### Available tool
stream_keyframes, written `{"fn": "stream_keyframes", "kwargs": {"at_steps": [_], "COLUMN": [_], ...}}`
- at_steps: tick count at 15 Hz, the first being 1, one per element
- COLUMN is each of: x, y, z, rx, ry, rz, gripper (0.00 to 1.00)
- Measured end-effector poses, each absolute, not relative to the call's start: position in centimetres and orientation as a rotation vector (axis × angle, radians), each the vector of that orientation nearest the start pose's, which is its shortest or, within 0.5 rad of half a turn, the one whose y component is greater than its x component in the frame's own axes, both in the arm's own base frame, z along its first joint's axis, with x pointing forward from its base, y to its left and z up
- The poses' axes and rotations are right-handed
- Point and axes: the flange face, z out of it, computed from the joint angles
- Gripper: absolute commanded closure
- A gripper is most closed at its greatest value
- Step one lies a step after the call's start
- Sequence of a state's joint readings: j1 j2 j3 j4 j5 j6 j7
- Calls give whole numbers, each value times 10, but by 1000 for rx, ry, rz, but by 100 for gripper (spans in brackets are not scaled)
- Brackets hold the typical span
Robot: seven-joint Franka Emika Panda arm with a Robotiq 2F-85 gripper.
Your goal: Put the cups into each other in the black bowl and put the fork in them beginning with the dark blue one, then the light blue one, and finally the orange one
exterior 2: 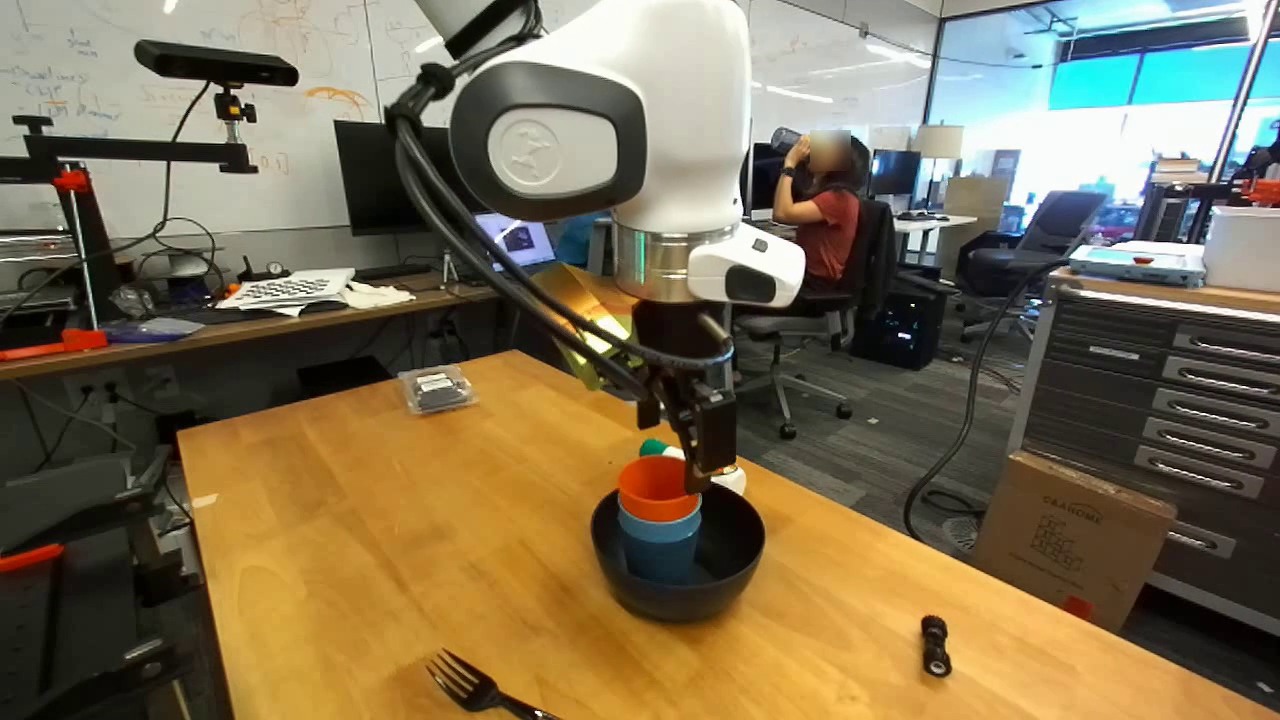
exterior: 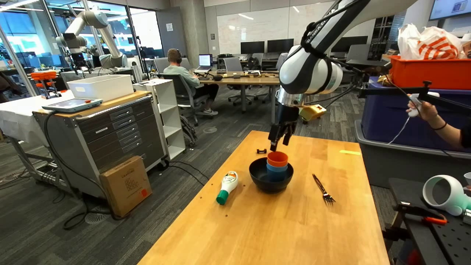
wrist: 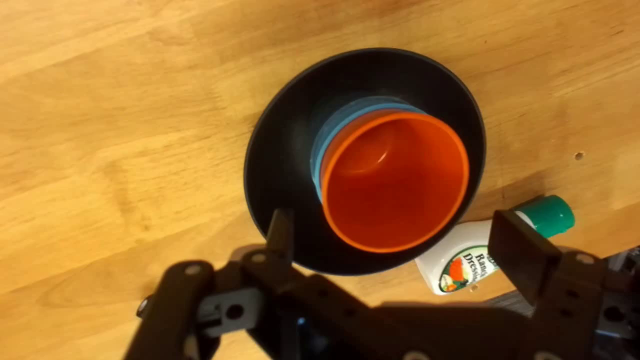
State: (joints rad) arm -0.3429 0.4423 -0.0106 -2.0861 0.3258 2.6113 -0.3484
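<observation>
Nearest, at the bottom edge left of center in an exterior view: the fork [exterior 2: 478, 692] is lying on the counter [exterior 2: 350, 545], its handle running out of frame. Nothing is gripping it. By judgement, this step alone is remaining: you are needing it lifted, carried over and stood in the top cup.

Lower right, a small black piece [exterior 2: 934, 645] is resting.

Farther in, just right of center, the black bowl [exterior 2: 697, 601] is bearing the stack. Reading upward, you are seeing the dark blue cup [exterior 2: 656, 562], the light blue cup [exterior 2: 660, 531], then the orange cup [exterior 2: 656, 489], nested. That is matching the order asked for, so the cup work is looking finished.

Right over the stack, the gripper [wrist: 394, 221] is hovering, its fingers standing wide apart in the wrist view, grasping nothing. Whether a fingertip is touching the orange rim, you are not able to tell.

Beyond the bowl, a dressing bottle [exterior 2: 733, 482] is lying partly hidden. Farthest, left of center at mid-height, a clear plastic packet [exterior 2: 437, 390] is sitting.
</observation>
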Motion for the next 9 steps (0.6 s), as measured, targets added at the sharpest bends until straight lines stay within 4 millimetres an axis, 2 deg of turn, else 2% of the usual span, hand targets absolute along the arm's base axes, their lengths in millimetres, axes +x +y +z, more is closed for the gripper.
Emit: {"fn": "stream_keyframes", "kwargs": {"at_steps": [2,5,9], "x": [551,530,489], "y": [-204,-189,-164], "z": [237,263,274], "rx": [-2977,-2977,-2985], "ry": [348,246,115], "rz": [-225,-201,-144], "gripper": [0,0,0]}}
